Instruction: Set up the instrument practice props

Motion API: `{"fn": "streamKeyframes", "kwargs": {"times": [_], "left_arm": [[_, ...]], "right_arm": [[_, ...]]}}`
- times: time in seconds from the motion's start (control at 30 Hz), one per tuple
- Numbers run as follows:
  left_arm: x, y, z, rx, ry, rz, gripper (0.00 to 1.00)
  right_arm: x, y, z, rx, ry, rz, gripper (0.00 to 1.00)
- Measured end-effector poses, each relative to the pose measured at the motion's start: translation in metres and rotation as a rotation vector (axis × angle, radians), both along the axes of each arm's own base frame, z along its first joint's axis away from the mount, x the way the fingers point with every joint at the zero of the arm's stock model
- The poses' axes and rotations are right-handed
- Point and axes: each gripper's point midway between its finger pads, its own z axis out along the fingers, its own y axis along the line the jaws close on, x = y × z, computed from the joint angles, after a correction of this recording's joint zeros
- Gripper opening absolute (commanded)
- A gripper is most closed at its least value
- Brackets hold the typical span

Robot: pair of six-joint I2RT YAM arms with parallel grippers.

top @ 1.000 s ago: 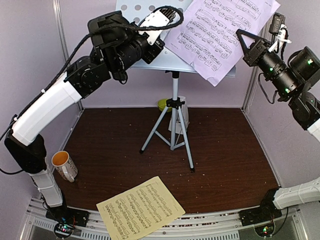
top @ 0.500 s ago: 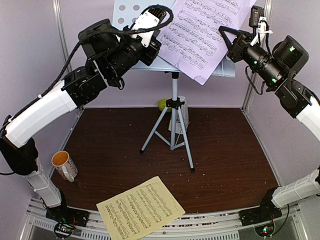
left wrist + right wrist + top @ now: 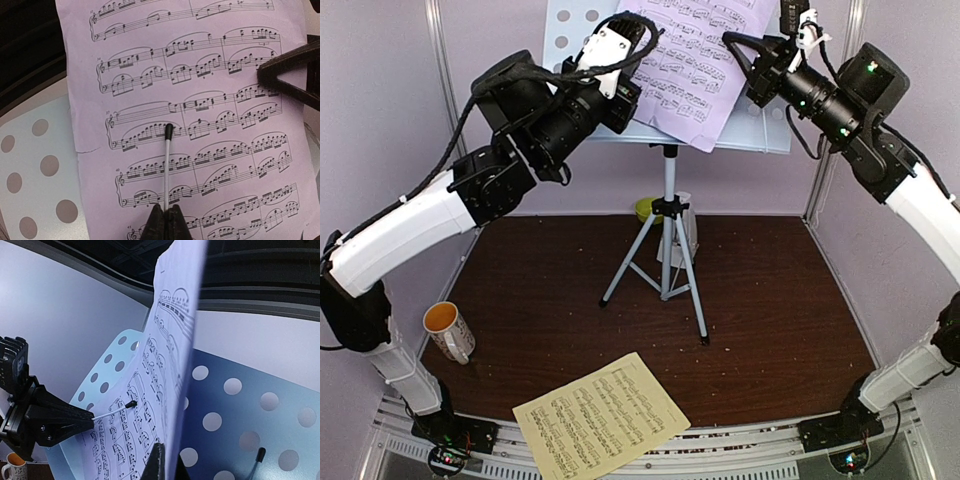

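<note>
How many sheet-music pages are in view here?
2: a lavender page against the music stand, a yellow page flat at the table's near edge. More could be hidden.

Ahead of the black left gripper (image 3: 165,212): lavender sheet-music page (image 3: 200,125) with black printed staves and notes. In its fingers: rod (image 3: 166,170), white with a black tip. Left of the rod: music stand desk (image 3: 40,170), pale blue-grey with round perforations. Below: silver tripod (image 3: 667,255), yellow page (image 3: 602,417) with black notation, dark brown table (image 3: 770,300).
</note>
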Motion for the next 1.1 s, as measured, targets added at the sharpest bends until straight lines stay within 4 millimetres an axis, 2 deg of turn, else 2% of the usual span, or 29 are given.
{"fn": "streamKeyframes", "kwargs": {"times": [0.3,0.53,0.63,1.1], "left_arm": [[-0.006,0.006,0.002,-0.026,-0.022,-0.015,0.0],[-0.008,0.007,0.003,-0.043,-0.034,-0.02,0.0],[-0.008,0.007,0.002,-0.042,-0.035,-0.023,0.0],[-0.011,0.009,0.003,-0.044,-0.04,-0.029,0.0]], "right_arm": [[0.009,0.041,0.008,-0.11,-0.109,0.123,0.0],[0.008,0.059,0.005,-0.161,-0.153,0.197,0.03],[0.008,0.062,0.008,-0.165,-0.173,0.208,0.14],[0.016,0.072,0.006,-0.144,-0.174,0.234,0.4]]}}
